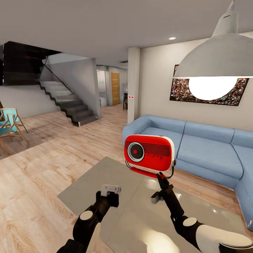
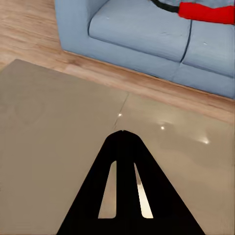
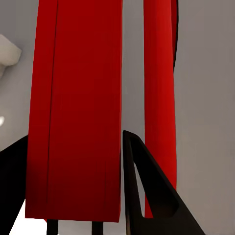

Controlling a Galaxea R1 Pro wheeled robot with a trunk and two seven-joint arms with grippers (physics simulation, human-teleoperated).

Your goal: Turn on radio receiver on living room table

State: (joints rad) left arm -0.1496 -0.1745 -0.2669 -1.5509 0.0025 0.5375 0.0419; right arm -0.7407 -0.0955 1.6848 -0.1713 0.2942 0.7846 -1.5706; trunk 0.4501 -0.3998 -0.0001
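Radio receiver: the red radio receiver (image 1: 149,153) is held up in the air above the counter, upside down, its round dial facing the head camera; its handle shows as a red strip (image 2: 205,12) in the left wrist view.
Right gripper: the right gripper (image 1: 162,174) comes up from below the radio receiver and grasps its lower edge; in the right wrist view the red body (image 3: 76,107) sits between the two dark fingers (image 3: 147,191), which are clenched on it.
Counter: the counter (image 1: 140,218), with a glossy grey-beige top that carries bright reflections, lies directly under the radio receiver, on the light wood floor (image 1: 42,168).
Left gripper: the left gripper (image 1: 111,190) hovers over the counter, below and to the left of the radio receiver and apart from it; in the left wrist view its fingers (image 2: 125,191) meet at the tip, pressed together on nothing, above the counter top (image 2: 58,127).
Sofa: the blue sofa (image 1: 200,147) stands behind and to the right of the radio receiver, past the counter's far edge.
Lamp: a grey dome pendant lamp (image 1: 218,56) hangs above and to the right of the radio receiver, lit.
Picture: a crowd picture (image 1: 182,86) is on the wall behind the sofa, partly hidden by the lamp.
Stairs: a dark staircase (image 1: 66,100) rises far behind and to the left of the radio receiver.
Chair: a wooden chair with a blue seat (image 1: 8,126) stands well to the left of the radio receiver.
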